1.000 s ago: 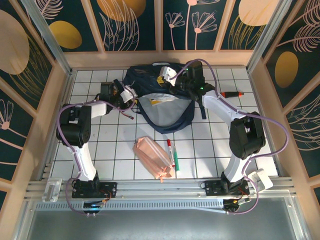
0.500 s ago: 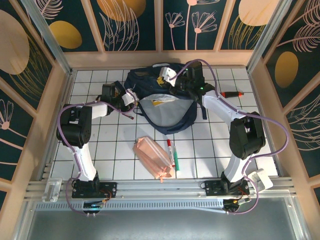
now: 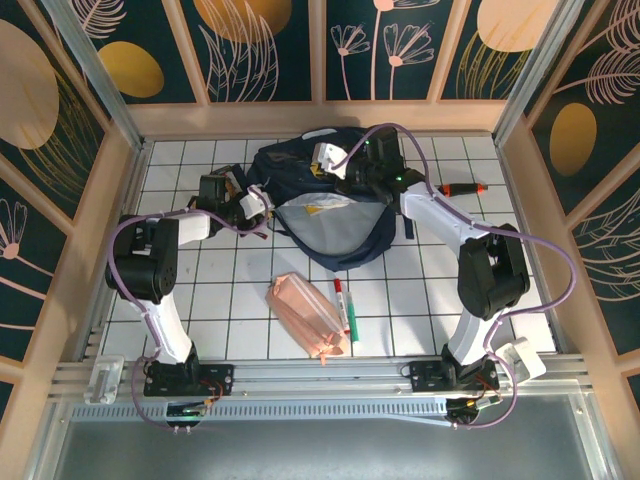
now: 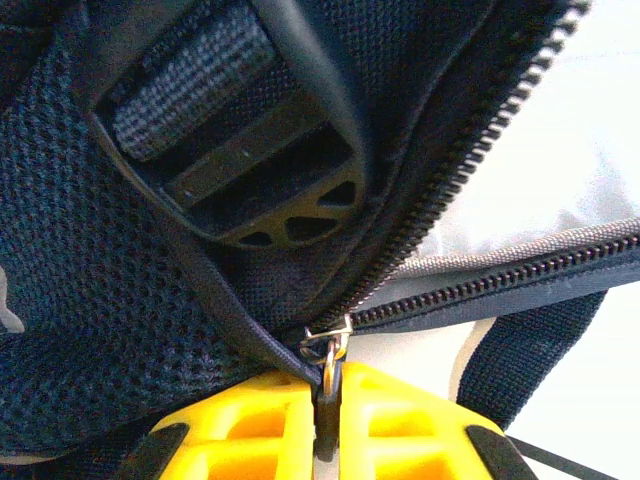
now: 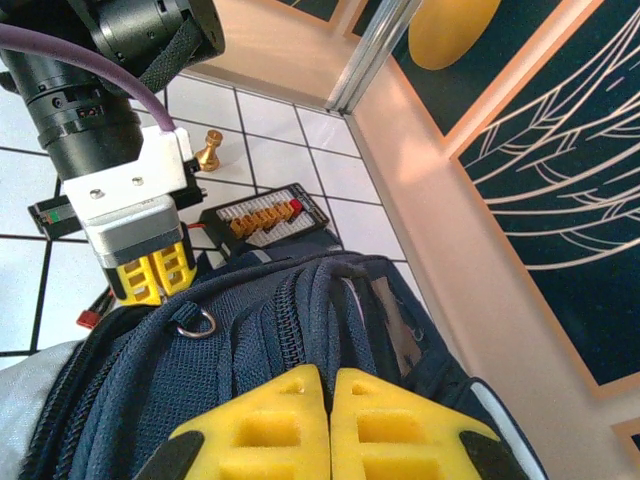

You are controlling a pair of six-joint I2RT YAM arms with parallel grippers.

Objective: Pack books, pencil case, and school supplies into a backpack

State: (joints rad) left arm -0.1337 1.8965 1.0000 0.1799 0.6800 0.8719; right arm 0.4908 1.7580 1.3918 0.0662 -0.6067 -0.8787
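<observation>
— White-tiled table (image 3: 200,290), walled with wood and dark leaf-patterned panels. What lies on it, and how many of each?

— One backpack (image 3: 275,160), at the far middle, its mouth open towards the arms and pale grey lining showing. One pencil case (image 3: 308,317) lies nearer the arms, well apart from the backpack, with two markers (image 3: 343,305) just beside it on the right, one red and white, one green.

— Anything else?

— One red-handled implement (image 3: 462,188) lies far right, on the tiles. By the backpack's far left edge, the right wrist view shows one black card (image 5: 265,215) with orange pieces and one small brass piece (image 5: 209,148).

— And the arms?

— Two, one tool each. The left tool (image 4: 328,405) is at the backpack's left side, its yellow pads clamped on the zip pull (image 4: 330,355), where the two rows of zip teeth meet.

— The right one?

— The right tool (image 5: 330,410) is over the backpack's top, pads together and right against the navy cloth. Whether any cloth is caught between them, I can't tell.

— Is the backpack flat?

— It lies on the table between the two tools.
</observation>
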